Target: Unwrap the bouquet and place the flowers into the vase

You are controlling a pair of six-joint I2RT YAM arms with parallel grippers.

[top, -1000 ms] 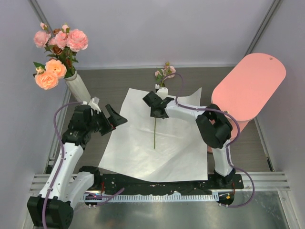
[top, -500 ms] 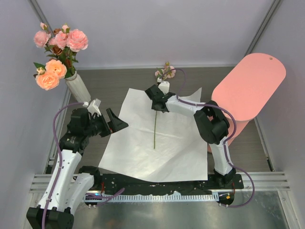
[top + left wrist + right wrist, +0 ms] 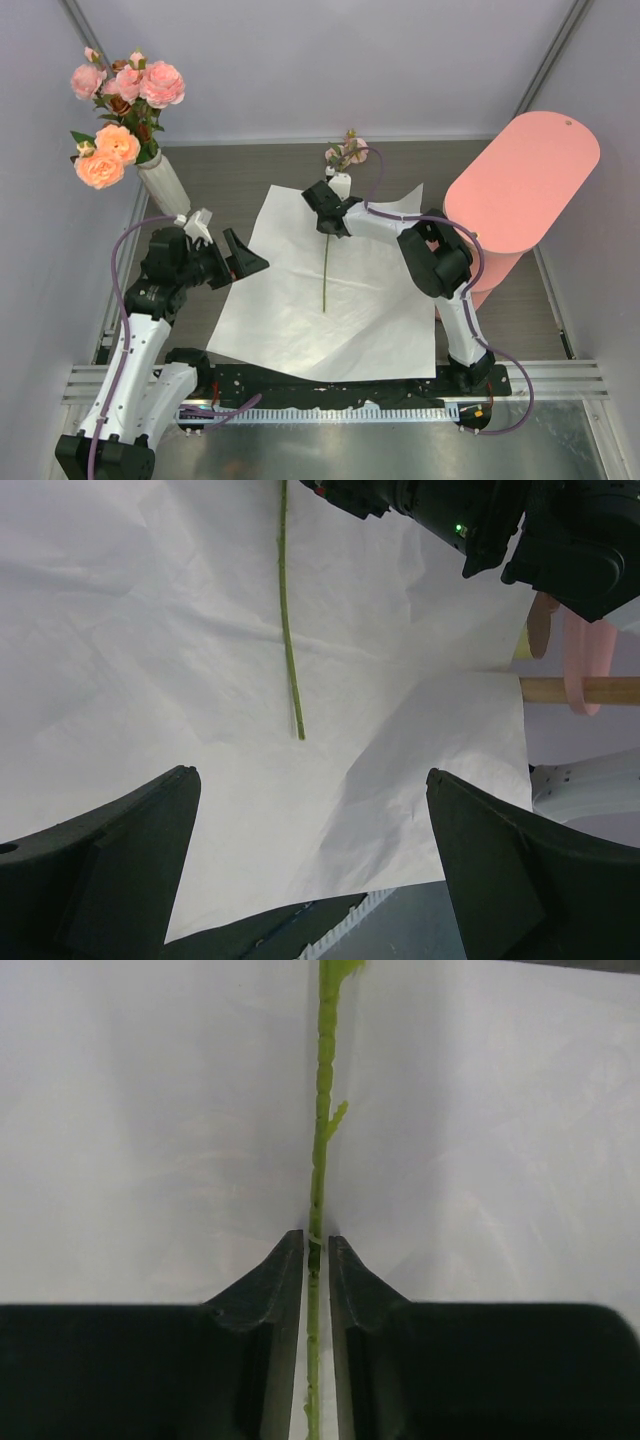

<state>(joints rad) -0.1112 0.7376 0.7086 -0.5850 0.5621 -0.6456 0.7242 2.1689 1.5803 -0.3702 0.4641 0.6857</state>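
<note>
On the white paper (image 3: 300, 310) lies one flower (image 3: 325, 270), bloom at twelve o'clock. Right gripper (image 3: 315, 1245) flanks its stem (image 3: 319, 1160), pinch uncertain; centre it before lifting toward the vase (image 3: 165, 185), ten o'clock. Left gripper (image 3: 310, 775) gapes empty.

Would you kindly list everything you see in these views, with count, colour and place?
paper sheet: one, white, spread flat mid-table
loose flower: one, green stem with pinkish bloom, lying on the sheet
vase: one, white, far left
flowers: several, pink, peach and rust-brown, standing in the vase
stand: one, pink, right side
table: one, brown, beneath everything
left claw: one, black, open above the sheet's left edge
right claw: one, black, jaws narrowly flanking the loose flower's stem, contact unclear
</note>
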